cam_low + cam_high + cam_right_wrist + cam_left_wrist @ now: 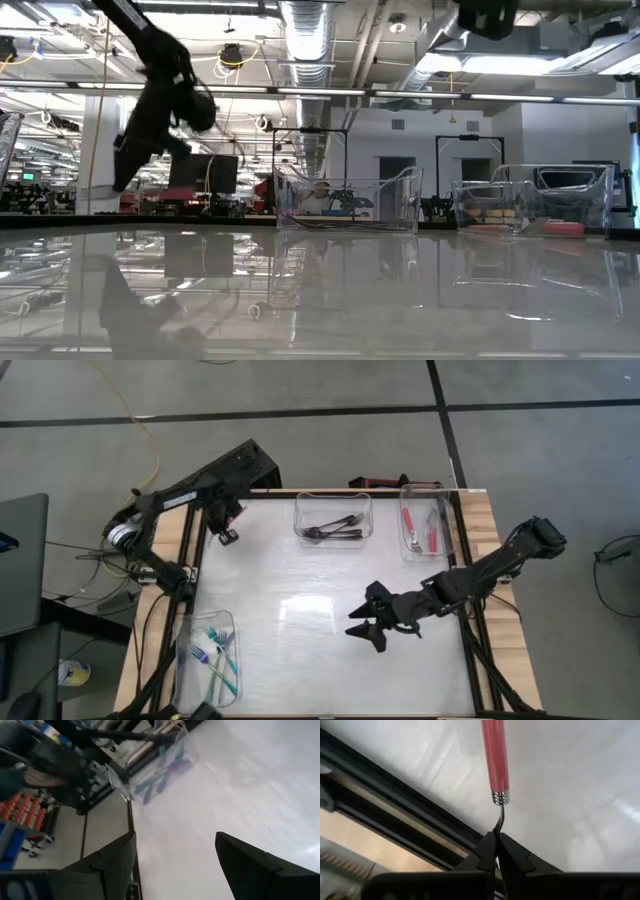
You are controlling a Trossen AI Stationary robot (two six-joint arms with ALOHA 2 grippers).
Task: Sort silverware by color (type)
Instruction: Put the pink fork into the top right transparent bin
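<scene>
Overhead, the left arm reaches in from the table's far-left edge, folded at the elbow, with the left gripper (228,532) hanging at about 10 o'clock over the white table (300,650). Its wrist view shows the two fingers (487,851) pressed together on the thin metal neck of a red-handled fork (495,757), whose handle points away from the gripper above the tabletop beside the black edge rail (395,815). The right arm stretches in from 3 o'clock, nearly level, ending at the right gripper (372,625) just right of centre; its fingers (250,865) stand wide apart with nothing between them. Three clear bins hold the sorted silverware: dark-handled forks (335,527) in the bin at 12 o'clock (333,516), red-handled forks (410,528) in the bin at 1 o'clock (426,520), and teal-handled forks (222,657) in the bin at 7 o'clock (205,656). No legible writing appears on any item.
</scene>
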